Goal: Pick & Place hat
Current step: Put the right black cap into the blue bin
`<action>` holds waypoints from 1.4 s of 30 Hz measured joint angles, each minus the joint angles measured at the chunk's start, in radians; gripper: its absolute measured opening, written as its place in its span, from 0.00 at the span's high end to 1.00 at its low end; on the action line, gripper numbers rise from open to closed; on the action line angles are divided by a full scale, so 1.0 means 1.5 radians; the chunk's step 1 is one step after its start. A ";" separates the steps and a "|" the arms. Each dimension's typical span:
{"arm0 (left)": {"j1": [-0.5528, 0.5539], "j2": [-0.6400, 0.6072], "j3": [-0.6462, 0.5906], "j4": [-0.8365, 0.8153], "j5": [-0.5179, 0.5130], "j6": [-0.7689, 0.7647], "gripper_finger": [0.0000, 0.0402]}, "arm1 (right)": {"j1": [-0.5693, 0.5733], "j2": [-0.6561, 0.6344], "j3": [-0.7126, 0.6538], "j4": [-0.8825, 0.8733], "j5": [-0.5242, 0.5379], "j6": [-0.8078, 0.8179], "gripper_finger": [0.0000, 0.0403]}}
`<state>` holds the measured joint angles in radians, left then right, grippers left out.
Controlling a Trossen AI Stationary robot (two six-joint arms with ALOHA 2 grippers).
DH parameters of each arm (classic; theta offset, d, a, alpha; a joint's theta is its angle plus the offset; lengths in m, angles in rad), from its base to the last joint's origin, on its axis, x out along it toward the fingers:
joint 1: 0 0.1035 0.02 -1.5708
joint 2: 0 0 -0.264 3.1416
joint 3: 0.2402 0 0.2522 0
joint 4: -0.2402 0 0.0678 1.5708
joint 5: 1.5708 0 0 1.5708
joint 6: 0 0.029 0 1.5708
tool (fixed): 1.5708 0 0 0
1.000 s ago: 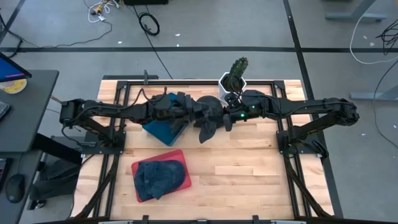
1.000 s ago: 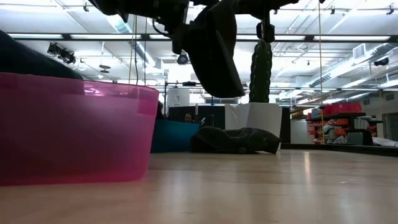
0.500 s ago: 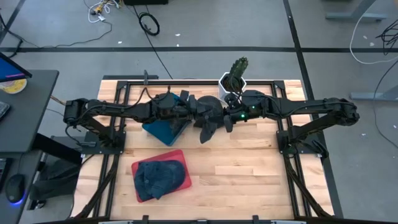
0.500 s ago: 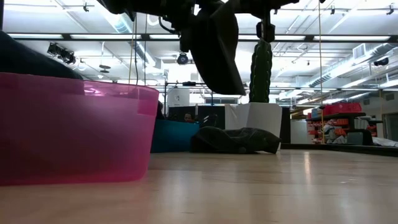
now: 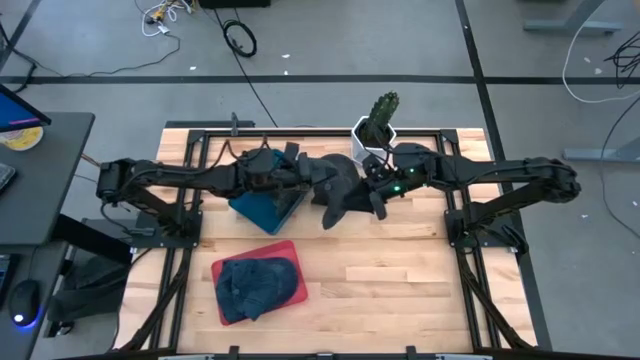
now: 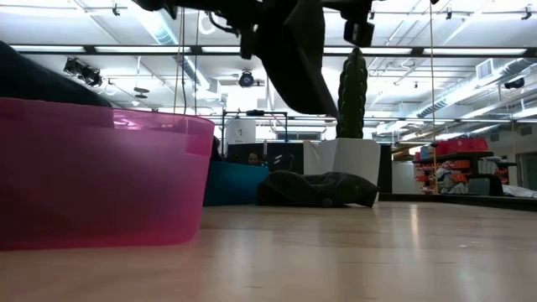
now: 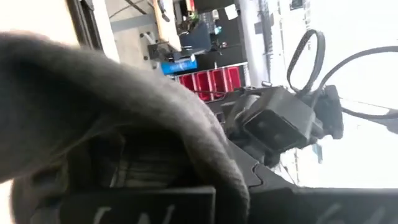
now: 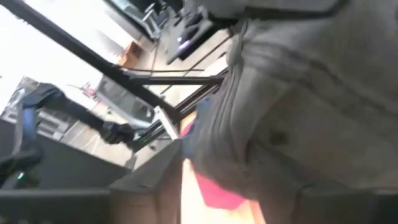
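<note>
Now: dark hat held aloft between both arms, fingers mostly hidden

High view. Here the left gripper and right gripper meet over the middle of the table, and a dark hat hangs between them. The cloth and the arm bodies cover both sets of fingers, so how far either stands apart cannot be read here. Beneath the left arm a teal bin is partly covered. A potted cactus stands at the far edge just behind the right arm. Near the front, a pink tray carries a blue hat. Compared with a second ago, the hat has shifted slightly toward the right arm's side.

Low view. The held hat hangs from the top edge, cut off above, clear of the table. It sits higher than a second ago. Another dark hat lies on the table before the cactus pot. The pink tray wall fills the near side.

Left wrist view. Grey cloth fills most of the picture; the left fingers are buried under it, seemingly clamped on it. The other arm's wrist shows beyond.

Right wrist view. Grey cloth again crowds the lens, and the picture is blurred; whether the right fingers grip it cannot be told.
</note>
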<state>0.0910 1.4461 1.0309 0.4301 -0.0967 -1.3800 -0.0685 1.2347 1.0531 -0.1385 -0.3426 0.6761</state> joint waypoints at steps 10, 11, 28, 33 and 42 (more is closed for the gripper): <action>-0.027 -0.159 0.000 -0.221 -0.096 0.064 0.99 | 0.000 -0.065 0.000 -0.065 -0.024 -0.020 0.35; -0.036 -0.181 0.000 -0.261 -0.114 0.063 0.99 | 0.000 -0.070 0.000 -0.070 -0.024 -0.020 0.35; -0.224 -0.439 0.000 -0.638 -0.392 -0.057 0.99 | -0.002 -0.078 0.000 -0.078 -0.004 -0.028 0.37; -0.247 -0.431 0.000 -0.756 -0.392 -0.164 0.99 | -0.002 -0.078 0.000 -0.078 0.014 -0.030 0.39; -0.255 -0.384 -0.005 -0.850 -0.389 -0.257 0.99 | -0.005 -0.078 0.000 -0.078 0.031 -0.037 0.42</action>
<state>-0.2911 0.8694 1.0227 -0.8446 -0.6807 -1.7656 -0.0754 1.1183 1.0531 -0.2552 -0.2958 0.6200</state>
